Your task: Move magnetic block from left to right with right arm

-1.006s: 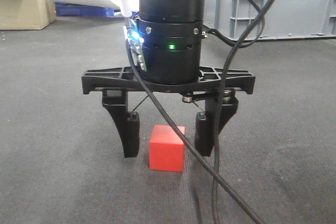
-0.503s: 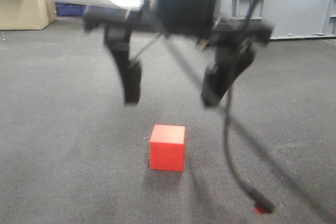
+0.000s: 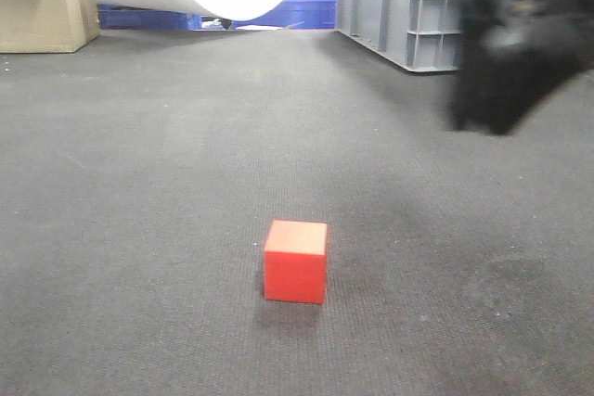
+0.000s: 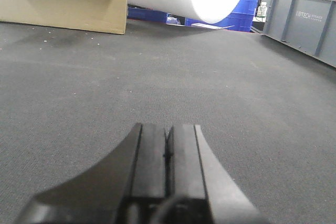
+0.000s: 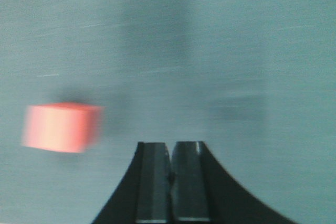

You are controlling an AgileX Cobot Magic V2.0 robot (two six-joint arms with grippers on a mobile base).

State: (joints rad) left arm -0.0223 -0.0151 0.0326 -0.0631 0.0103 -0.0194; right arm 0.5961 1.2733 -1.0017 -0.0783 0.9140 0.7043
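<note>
The magnetic block (image 3: 295, 261) sits alone on the dark grey floor (image 3: 139, 183), near the camera and about in the middle. Nothing touches it.

A second ago the right gripper (image 5: 170, 182) stood right over the block with its fingers wide open, one on each side. Half a second ago it was lifting off. Now it is up and away at the far right, only a dark blur in the front view. Its own camera shows its two fingers pressed together with nothing between them, and the block low and off to the left.

The left gripper (image 4: 167, 153) is held up off the floor with its fingers closed too, holding nothing.

The block has not moved since then. So I think the block is set down and the job is likely done.
</note>
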